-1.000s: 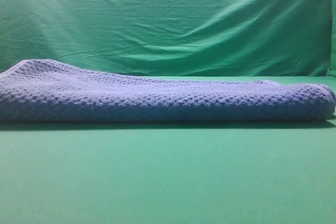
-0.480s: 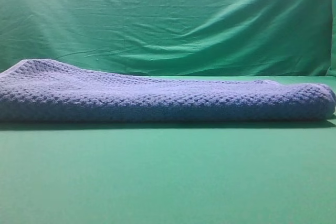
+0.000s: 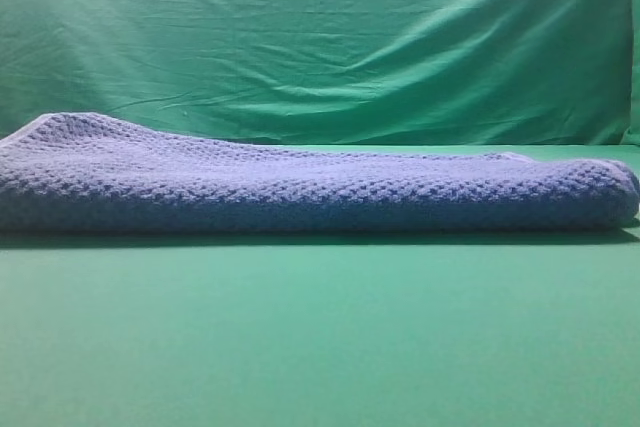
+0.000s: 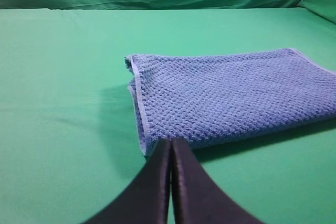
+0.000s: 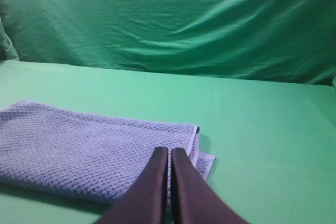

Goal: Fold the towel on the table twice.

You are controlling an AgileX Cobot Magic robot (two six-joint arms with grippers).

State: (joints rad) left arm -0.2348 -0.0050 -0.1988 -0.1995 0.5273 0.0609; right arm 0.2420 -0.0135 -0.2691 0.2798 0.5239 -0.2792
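Nothing has moved since the earlier high-view frames: towel (image 3: 320, 192) sits in the same spot with the same outline. It lies on the table (image 3: 320, 347) as a folded stack of layers, spanning nearly the full width of the high view, with the left end humped a bit higher and the right end rounded off at a fold. Wrinkled green backdrop cloth (image 3: 320, 37) hangs behind the table. Left gripper (image 4: 171, 145): dark fingers pressed together tip to tip, gripping nothing, tips pointing at the near edge of the towel's left end; can't tell from this angle whether they touch the fabric or sit above it. That end shows the pale hem running along the short edge, with the layers slightly offset at the far corner. Right gripper (image 5: 169, 153): fingers likewise fully closed, nothing between them, tips over the towel's right end close to its hemmed edge; contact again unclear. At that end a lower layer's corner sticks out past the top layer onto the table. Neither arm shows in the high view.
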